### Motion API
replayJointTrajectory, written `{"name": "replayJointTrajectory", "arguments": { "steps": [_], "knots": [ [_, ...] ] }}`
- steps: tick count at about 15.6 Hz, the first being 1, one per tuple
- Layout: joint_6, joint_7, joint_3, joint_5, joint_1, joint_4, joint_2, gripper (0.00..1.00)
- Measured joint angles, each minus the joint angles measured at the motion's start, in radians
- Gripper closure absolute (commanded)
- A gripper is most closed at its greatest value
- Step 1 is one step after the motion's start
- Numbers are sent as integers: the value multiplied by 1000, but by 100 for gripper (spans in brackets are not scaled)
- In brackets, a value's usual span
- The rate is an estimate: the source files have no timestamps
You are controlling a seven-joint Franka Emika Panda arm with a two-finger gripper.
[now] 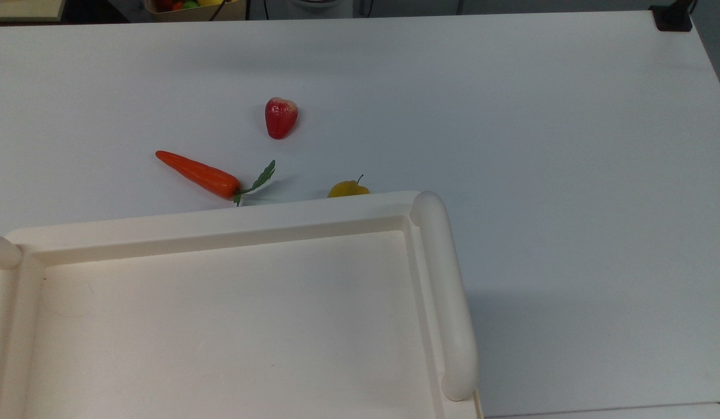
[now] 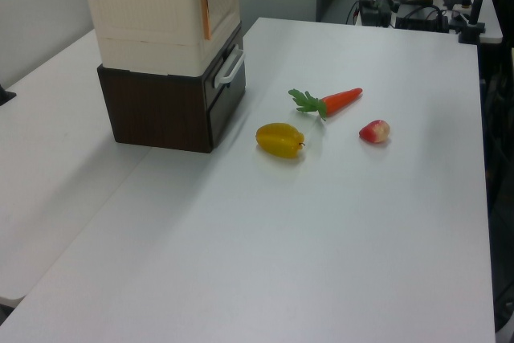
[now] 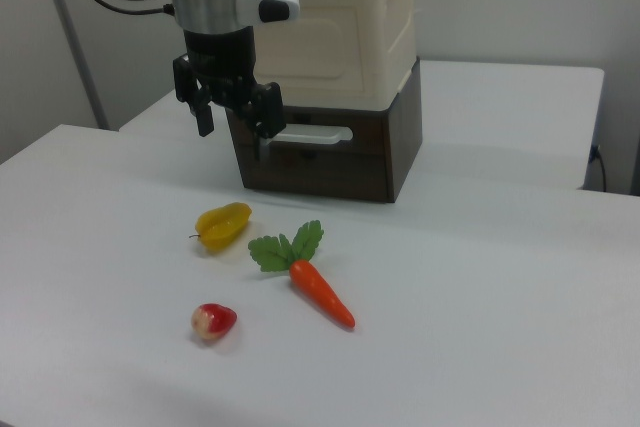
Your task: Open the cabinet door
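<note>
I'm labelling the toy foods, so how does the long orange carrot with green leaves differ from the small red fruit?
The long orange carrot is slim and tapered with green leaves at one end; the small red fruit is short, rounded and leafless. The carrot is plain orange; the fruit is red with a pale patch. Both lie apart on the white table.

The arm enters from the right view's upper left, wrist vertical. The gripper (image 3: 232, 127) points straight down, its two black fingers (image 3: 204, 113) spread apart with nothing between them.
</note>
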Motion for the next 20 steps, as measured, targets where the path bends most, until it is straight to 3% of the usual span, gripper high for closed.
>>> {"name": "replayJointTrajectory", "arguments": {
  "steps": [20],
  "knots": [
    [-24,-2,9,-6,19,-2,11,0]
  ]
}}
